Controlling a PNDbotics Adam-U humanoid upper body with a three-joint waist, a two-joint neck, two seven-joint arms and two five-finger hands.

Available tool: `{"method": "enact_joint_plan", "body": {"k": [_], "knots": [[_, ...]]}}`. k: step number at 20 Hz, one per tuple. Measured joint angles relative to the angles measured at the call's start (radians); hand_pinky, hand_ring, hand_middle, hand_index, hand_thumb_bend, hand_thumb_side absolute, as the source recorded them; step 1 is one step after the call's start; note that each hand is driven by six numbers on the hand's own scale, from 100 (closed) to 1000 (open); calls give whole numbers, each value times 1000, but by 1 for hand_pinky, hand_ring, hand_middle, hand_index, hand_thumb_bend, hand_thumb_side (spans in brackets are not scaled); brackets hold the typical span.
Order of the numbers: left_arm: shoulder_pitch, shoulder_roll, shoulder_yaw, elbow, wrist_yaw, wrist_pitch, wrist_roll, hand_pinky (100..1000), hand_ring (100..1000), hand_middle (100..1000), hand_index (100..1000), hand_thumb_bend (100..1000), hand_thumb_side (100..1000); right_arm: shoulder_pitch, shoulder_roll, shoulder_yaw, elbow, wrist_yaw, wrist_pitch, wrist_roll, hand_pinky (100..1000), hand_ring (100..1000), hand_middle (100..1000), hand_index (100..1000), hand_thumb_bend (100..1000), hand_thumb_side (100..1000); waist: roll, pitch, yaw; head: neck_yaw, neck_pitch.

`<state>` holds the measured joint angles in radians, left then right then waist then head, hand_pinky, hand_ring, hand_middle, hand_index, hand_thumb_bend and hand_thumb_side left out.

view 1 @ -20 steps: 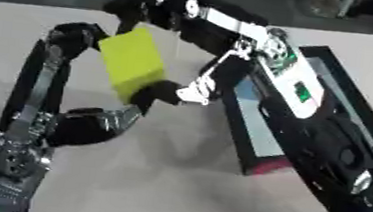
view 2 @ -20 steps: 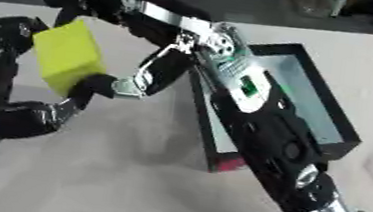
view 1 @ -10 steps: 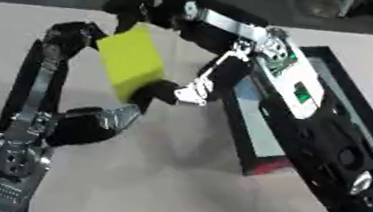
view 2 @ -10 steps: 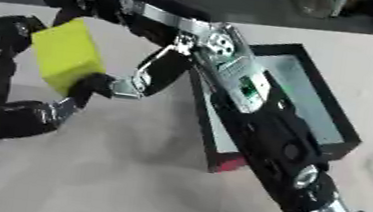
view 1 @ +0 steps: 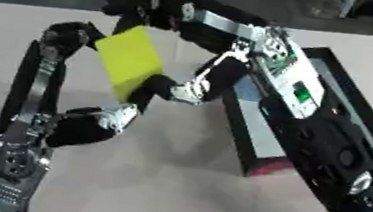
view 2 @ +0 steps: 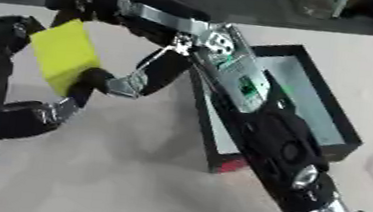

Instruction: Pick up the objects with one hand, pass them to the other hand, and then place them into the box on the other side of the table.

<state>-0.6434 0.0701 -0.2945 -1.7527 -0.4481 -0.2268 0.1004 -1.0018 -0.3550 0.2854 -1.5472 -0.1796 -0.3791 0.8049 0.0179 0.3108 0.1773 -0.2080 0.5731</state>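
Fingers of the left hand curl under the lower edge of the yellow block, held up above the table; the right hand closes over its top corner. Pale beige tabletop, dark floor beyond its far edge. At the robot's right sits the black box with a light lining, its near wall partly hidden by the right forearm. Since a second ago, block and both hands have barely shifted.

Black arms, silver joints, white right forearm panel with green markings
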Motion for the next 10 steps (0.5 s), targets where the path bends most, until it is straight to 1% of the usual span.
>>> {"method": "enact_joint_plan", "body": {"k": [3,5,7,10], "knots": [[0,0,1,0,-3,-3,-1,683,496,427,536,100,203,0,1,0,1,-14,10,10,903,1000,468,1000,100,153,0,0,0,0,-1],[0,0,1,0,-4,-5,0,682,496,427,536,100,201,0,1,0,1,-22,15,15,898,1000,464,1000,100,159,0,0,1,0,-1],[0,-1,1,0,-6,-7,2,682,497,427,536,100,199,0,2,0,1,-30,19,19,886,1000,431,929,100,200,0,0,1,0,-1],[0,-1,1,0,-9,-9,4,682,498,429,537,100,196,0,2,-1,6,-47,27,27,884,1000,405,881,100,220,0,0,1,-1,-3]]}}
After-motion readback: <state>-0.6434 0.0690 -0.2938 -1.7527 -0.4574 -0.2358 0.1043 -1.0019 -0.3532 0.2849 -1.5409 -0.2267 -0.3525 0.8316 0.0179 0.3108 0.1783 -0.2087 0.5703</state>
